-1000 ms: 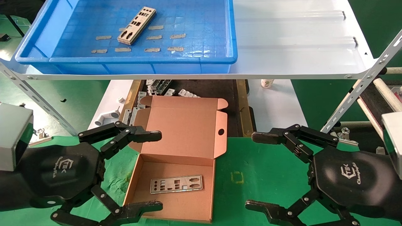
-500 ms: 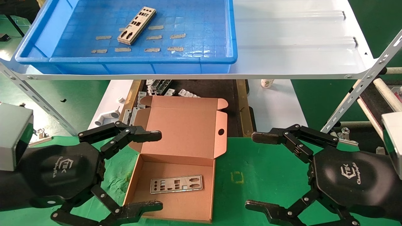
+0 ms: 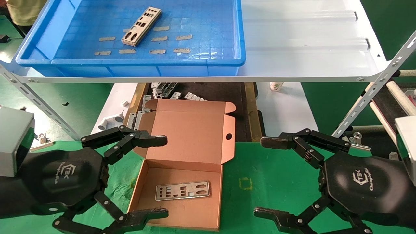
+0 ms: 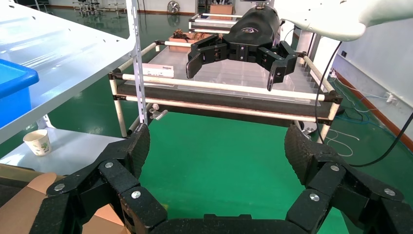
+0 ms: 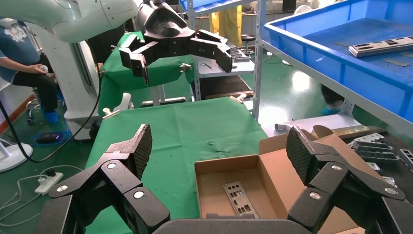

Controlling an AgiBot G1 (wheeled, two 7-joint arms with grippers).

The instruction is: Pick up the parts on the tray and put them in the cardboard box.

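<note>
Parts: 2 visible. One part lies diagonal on the grid floor of the blue tray, upper left of the head frame, w/ small tan tape strips scattered round it. Tray sits on the white shelf across the top of the frame. Second part lies flat inside the cardboard box, lower centre, roughly parallel to the box's front edge. Box is open, lid tipped back, round hole in the right flap; it rests on the green tabletop.

Left end effector at lower left, fingers spread wide, nothing between them; upper finger tip overlaps the box's left lid edge in the head view, lower one overlaps the front left corner. Contact w/ the box: can't tell. Right end effector at lower right, also spread wide and empty, over bare green tabletop, apart from the box.

Grey metal brackets lie on a dark surface behind the box, under the shelf. Paper cup stands just right of them.
</note>
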